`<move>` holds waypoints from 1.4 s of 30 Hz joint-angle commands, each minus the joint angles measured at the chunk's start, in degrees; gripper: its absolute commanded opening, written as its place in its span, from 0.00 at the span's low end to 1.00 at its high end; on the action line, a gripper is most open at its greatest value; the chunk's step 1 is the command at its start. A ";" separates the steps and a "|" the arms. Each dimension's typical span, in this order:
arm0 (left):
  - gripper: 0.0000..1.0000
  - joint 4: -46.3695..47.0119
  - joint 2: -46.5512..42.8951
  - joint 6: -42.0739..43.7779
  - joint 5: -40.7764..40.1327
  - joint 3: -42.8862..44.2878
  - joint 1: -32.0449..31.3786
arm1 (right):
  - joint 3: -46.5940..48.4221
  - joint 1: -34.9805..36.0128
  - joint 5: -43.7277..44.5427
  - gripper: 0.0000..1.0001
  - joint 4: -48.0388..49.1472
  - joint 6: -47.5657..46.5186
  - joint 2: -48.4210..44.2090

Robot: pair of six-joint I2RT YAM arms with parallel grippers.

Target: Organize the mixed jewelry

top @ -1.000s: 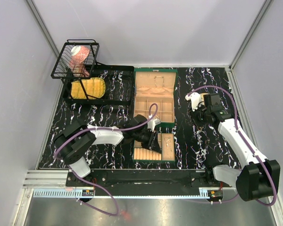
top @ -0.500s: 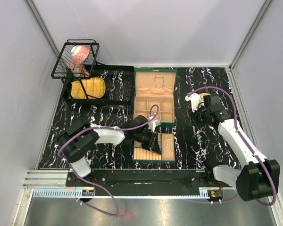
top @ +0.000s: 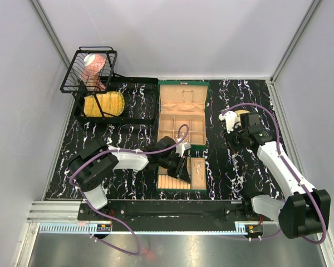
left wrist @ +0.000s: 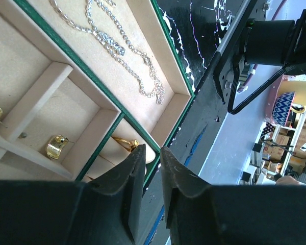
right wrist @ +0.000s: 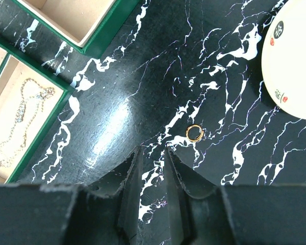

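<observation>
The mixed jewelry is partly sorted. A silver chain (left wrist: 117,51) lies in the long compartment of the green tray (left wrist: 67,51). A gold earring (left wrist: 56,147) sits in a small cell, and a gold ring (left wrist: 123,144) rests on the ring roll. My left gripper (left wrist: 152,149) hovers over the tray's near corner (top: 205,175), its jaws slightly apart and empty. A small gold ring (right wrist: 194,132) lies loose on the black marbled table. My right gripper (right wrist: 151,149) hangs just short of it and to its left, narrowly open with nothing between the fingers.
The open green box (top: 182,89) stands behind the tray. A round pale plate (right wrist: 296,61) lies to the right of the loose ring. At the back left a black rack (top: 108,103) holds a yellow item, and a wire basket (top: 92,69) sits beside it. Walls enclose three sides.
The right gripper has drifted slightly toward the near side. The left arm's elbow has shifted a little, with its gripper still over the tray.
</observation>
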 commanded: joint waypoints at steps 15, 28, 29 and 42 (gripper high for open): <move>0.24 -2.63 -0.26 2.64 -1.24 0.55 1.69 | -0.55 -0.15 1.51 0.30 0.47 -0.70 -0.68; 0.27 -2.90 -7.02 3.43 0.43 2.04 2.22 | 0.15 -0.15 5.73 0.31 0.56 -0.78 1.08; 0.27 -2.90 -7.11 3.43 0.78 2.30 2.22 | 0.24 -0.24 6.42 0.31 0.82 -0.70 1.34; 0.33 -8.25 -11.32 10.10 0.69 7.40 7.40 | 0.07 -0.24 11.18 0.35 4.60 -0.43 10.38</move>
